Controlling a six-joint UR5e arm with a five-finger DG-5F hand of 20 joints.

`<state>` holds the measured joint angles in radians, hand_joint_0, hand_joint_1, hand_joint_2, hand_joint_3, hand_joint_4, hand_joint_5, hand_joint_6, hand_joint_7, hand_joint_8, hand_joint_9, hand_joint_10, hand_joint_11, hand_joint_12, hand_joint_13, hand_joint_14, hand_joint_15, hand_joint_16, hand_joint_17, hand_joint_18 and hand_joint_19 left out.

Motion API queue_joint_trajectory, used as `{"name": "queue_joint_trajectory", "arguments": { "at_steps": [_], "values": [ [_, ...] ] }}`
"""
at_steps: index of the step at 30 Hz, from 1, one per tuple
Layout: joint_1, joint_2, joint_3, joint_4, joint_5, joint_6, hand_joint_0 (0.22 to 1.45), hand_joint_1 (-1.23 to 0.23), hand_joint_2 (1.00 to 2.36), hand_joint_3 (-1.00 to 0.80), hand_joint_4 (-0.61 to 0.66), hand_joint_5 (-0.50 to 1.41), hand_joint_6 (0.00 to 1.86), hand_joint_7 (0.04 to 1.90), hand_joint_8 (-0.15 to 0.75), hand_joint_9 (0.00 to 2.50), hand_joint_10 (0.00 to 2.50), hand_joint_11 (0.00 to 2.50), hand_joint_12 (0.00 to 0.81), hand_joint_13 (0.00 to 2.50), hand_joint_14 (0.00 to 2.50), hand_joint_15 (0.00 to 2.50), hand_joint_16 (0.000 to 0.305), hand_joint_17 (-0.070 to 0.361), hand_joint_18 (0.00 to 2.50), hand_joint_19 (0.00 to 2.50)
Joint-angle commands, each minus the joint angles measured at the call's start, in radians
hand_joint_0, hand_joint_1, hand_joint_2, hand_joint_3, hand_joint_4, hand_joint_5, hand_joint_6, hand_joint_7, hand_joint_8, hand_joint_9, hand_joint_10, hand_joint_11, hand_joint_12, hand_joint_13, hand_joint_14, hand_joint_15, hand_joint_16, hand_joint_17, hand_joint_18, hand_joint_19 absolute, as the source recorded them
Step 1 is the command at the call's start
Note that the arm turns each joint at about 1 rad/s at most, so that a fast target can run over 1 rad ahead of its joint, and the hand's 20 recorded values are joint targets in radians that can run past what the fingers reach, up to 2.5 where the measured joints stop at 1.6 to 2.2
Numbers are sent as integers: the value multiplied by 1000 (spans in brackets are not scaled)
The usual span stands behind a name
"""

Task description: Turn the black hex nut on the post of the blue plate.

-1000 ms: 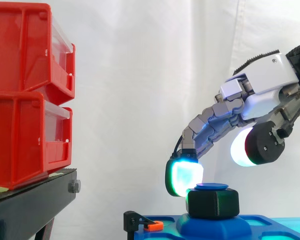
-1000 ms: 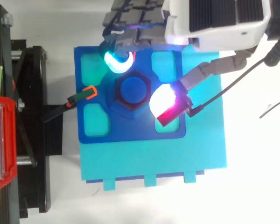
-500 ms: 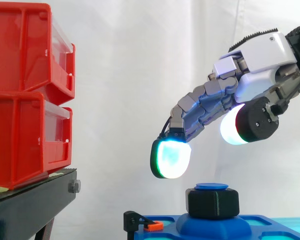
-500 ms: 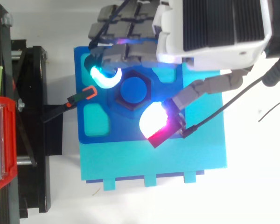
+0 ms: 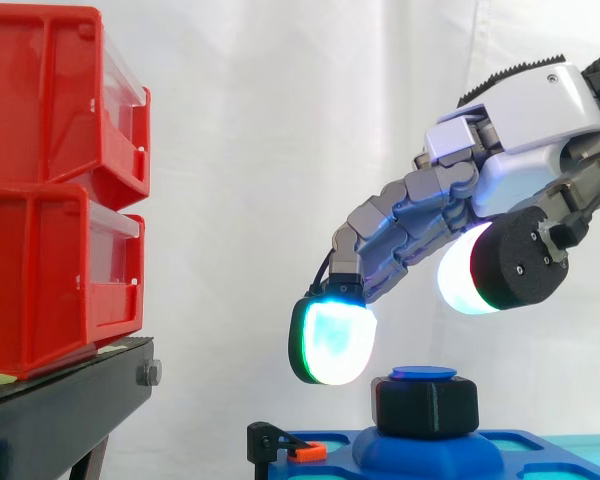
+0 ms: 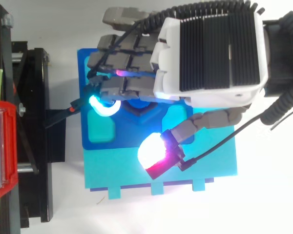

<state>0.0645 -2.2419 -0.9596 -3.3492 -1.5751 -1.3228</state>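
Note:
The black hex nut [image 5: 425, 405] sits on the round blue post [image 5: 424, 374] of the blue plate [image 6: 136, 139]. My hand [image 5: 525, 135] hovers above it with fingers spread and touching nothing. A cyan-green glowing fingertip [image 5: 330, 340] hangs just left of the nut, a little above it. The thumb's white pad [image 5: 465, 270] is up and to the right of the nut. From above, the hand [image 6: 210, 48] covers most of the nut and post; the thumb pad [image 6: 154, 153] glows white and red over the plate's front edge.
Two stacked red bins [image 5: 60, 190] stand on a black stand [image 5: 70, 410] at the left. A black clamp with an orange tip [image 5: 290, 447] sits at the plate's left edge. The plate rests on a cyan base [image 6: 161, 170].
The hand lifted off the nut and shifted toward the plate's front and left. Its fingertip went from touching the nut's side to hanging apart from it.

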Motion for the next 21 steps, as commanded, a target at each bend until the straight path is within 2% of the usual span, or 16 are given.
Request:
{"name": "queue_joint_trajectory", "arguments": {
  "at_steps": [1, 16, 21],
  "values": [
    [6, -1, -1, -7, 7, 1, 466, -399, 1000, -500, 220, -188, 502, 789, 262, 379, 0, 0, 380, 307, 0, 0, 56, 127, 124, 0],
    [9, 1, -19, -15, 7, 10, 466, -399, 1000, -500, 221, -188, 502, 789, 261, 378, 0, 0, 379, 307, 0, 0, 57, 127, 125, 0],
    [3, -1, -19, -18, 1, 10, 466, -398, 1000, -500, 221, -188, 502, 789, 260, 375, 0, 0, 380, 306, 0, 0, 57, 127, 124, 0]
  ]
}}
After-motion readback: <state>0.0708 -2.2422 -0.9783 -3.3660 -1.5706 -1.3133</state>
